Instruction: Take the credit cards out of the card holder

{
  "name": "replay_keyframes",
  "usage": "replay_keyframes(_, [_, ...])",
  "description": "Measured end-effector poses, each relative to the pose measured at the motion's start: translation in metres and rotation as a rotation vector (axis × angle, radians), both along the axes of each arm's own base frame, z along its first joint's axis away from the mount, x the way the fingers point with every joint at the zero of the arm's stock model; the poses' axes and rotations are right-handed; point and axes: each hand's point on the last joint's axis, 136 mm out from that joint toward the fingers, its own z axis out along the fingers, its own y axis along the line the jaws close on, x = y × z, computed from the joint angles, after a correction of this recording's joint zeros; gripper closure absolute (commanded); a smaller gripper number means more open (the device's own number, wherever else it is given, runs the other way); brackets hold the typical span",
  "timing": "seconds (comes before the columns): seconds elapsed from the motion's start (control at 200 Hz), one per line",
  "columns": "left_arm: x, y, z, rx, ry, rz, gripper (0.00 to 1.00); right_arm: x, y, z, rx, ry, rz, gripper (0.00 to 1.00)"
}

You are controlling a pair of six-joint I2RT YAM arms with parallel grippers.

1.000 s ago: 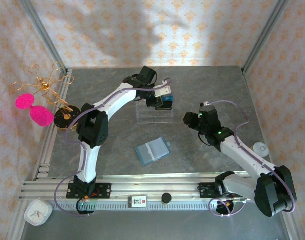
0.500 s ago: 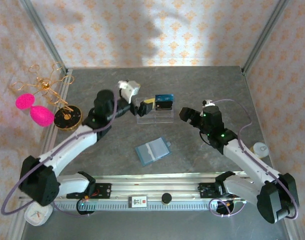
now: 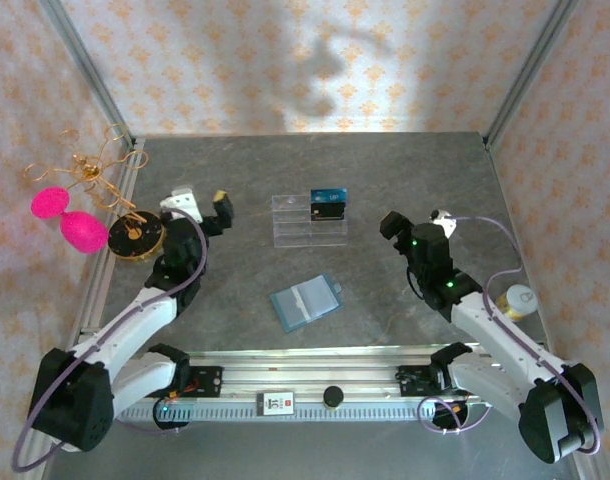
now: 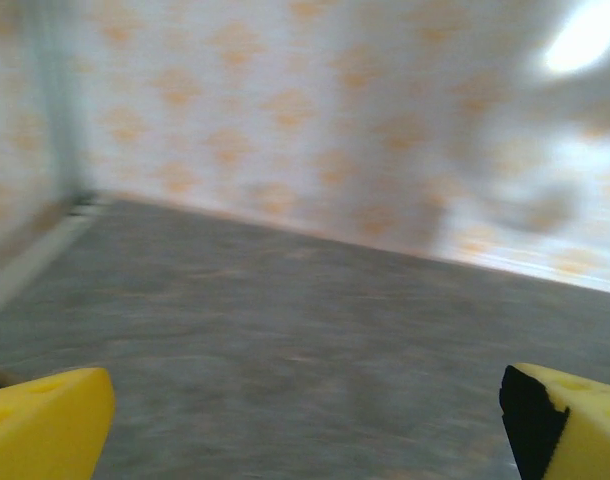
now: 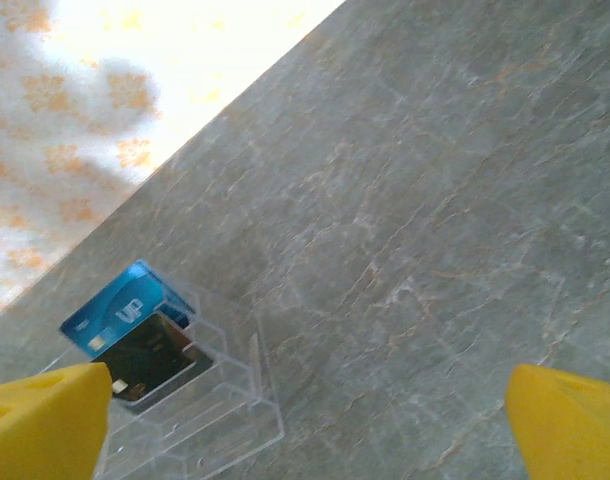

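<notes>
I find the left gripper and right gripper both gaping and empty, flanking the card holder. Unpinned, it could slide away under a one-sided pull.

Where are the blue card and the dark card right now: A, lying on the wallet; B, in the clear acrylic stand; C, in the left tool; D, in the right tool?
B: the blue card and the dark card sit in the tiers of the clear acrylic stand.
</notes>
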Motion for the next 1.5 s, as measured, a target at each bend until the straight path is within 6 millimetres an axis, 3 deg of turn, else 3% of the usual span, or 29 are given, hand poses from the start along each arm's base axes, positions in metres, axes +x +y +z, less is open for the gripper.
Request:
replay_keyframes(0.1, [-0.004,0.032,-0.034,0.075,0.067,0.121,0.01,0.001,-0.007,-0.002,-0.029,0.0,-0.034,0.0])
replay_keyframes(0.27, [-0.023,0.055,-0.104,0.135,0.155,0.17,0.01,0.002,-0.021,0.001,-0.06,-0.015,-0.113,0.0])
replay_keyframes(0.405, [-0.023,0.064,-0.125,0.14,0.142,0.188,0.0,0.004,-0.028,0.002,-0.101,-0.022,-0.14,0.0])
replay_keyframes(0.551, [-0.015,0.068,-0.128,0.125,0.1,0.179,0.0,0.011,-0.029,0.013,-0.15,-0.106,-0.135,0.0])
replay_keyframes(0.701, [-0.012,0.077,-0.11,0.093,0.016,0.195,0.01,0.011,-0.04,0.001,-0.252,-0.14,-0.158,0.0])
replay_keyframes(1.086, [-0.009,0.074,-0.103,0.086,-0.015,0.177,0.01,0.034,-0.107,-0.002,-0.523,-0.164,-0.291,0.0])
replay_keyframes(1.251, [-0.009,0.074,-0.102,0.085,-0.019,0.177,0.01,0.039,-0.121,-0.031,-0.556,-0.141,-0.265,0.0])
replay_keyframes(1.502, [-0.009,0.074,-0.102,0.085,-0.02,0.177,0.01,0.054,-0.11,-0.073,-0.554,-0.122,-0.148,0.0])
